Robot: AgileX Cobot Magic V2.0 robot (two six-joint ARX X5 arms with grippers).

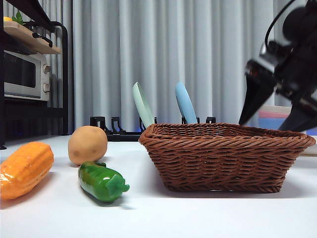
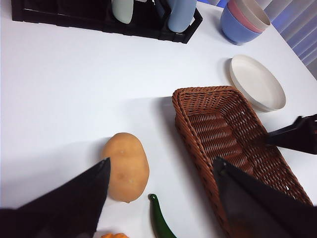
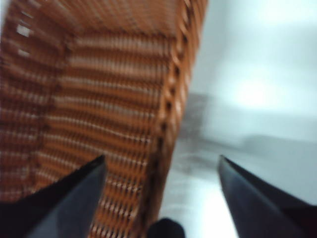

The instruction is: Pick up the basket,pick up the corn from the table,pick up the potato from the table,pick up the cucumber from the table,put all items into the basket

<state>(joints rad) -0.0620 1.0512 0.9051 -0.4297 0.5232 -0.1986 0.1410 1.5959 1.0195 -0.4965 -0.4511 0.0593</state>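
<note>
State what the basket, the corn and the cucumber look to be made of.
Basket: woven wicker or rattan, reddish-brown, matte; the braided strands show. Corn: probably plastic, its orange kernels shine. Cucumber: probably plastic too, glossy bright green with sharp highlights.

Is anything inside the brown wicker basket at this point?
The left wrist view shows only bare weave in the dark reddish-brown woven wicker basket. Its nearest end is covered by the left gripper, so that part cannot be checked.

Left tool (image 2: 161,173) open above table (image 2: 64,99); potato (image 2: 126,166) beside basket (image 2: 198,124).
</note>
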